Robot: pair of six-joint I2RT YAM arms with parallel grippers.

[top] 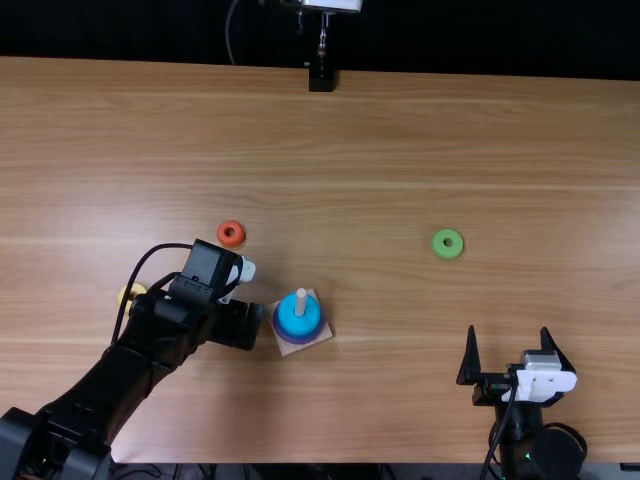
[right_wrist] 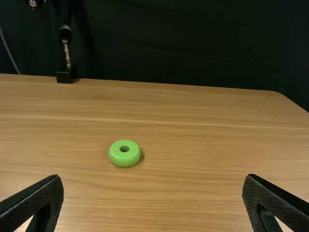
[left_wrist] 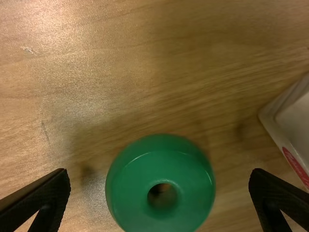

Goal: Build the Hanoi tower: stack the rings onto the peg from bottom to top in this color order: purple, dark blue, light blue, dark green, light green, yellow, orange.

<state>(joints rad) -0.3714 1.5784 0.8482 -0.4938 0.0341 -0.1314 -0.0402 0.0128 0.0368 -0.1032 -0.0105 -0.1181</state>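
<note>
- Ok, R tool (top: 508,332) parked by near edge, released & empty, prob. a standby pose w/ nothing assigned.
- L tool (left_wrist: 159,177) also released, fingers apart either side of dk green ring (left_wrist: 139,174), no contact; looks lined up for a pick, as that's next in order.
- Peg (top: 301,297) just beside L tool, so short carry. Lt blue ring (top: 290,321) on top, purple ring (top: 318,334) underneath; can't split out dk blue.
- Yellow ring (top: 126,296) partly behind L arm (top: 150,340), on table (top: 400,150).
- Lt green ring (top: 438,246) out right, orange ring (top: 231,225) just beyond L tool; both loose, prob. waiting their turn.
</note>
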